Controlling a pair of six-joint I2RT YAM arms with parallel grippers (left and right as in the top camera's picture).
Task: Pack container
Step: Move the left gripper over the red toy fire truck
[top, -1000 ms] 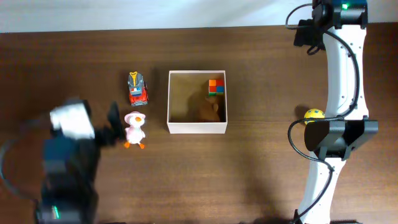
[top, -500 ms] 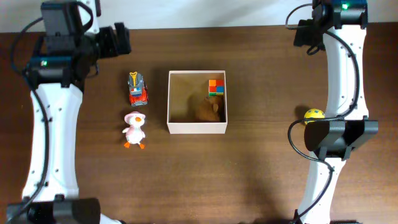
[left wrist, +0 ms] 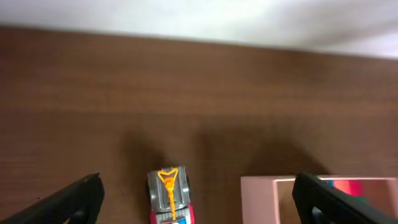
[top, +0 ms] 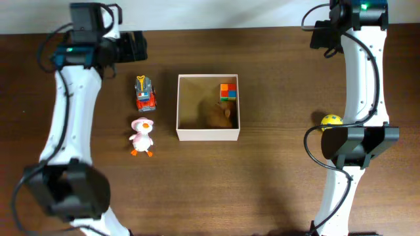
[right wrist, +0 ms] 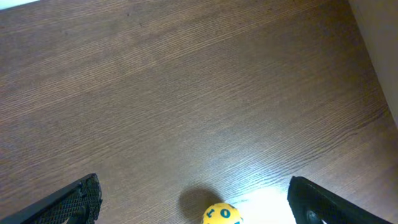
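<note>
Hovering near a toy truck [top: 145,93], left gripper [top: 134,47] gapes open; right gripper [top: 323,36] likewise. Container [top: 207,134] holds possibly a brown toy [top: 220,115].

Dark brown wood table [left wrist: 186,93] fills most of frame, pale wall strip [left wrist: 186,15] along top edge. Left gripper [left wrist: 199,202] spread wide, black fingertips [left wrist: 74,199] poking in at bottom left and bottom right corners, nothing between them gripped. Toy truck [left wrist: 169,196] at bottom centre, grey cab, orange ladder piece on top, red body cut off by frame edge. Container [left wrist: 267,199] corner at bottom right, pale wall, partly behind the right fingertip. Red and blue block [left wrist: 367,186] just visible inside it, blurry
</note>
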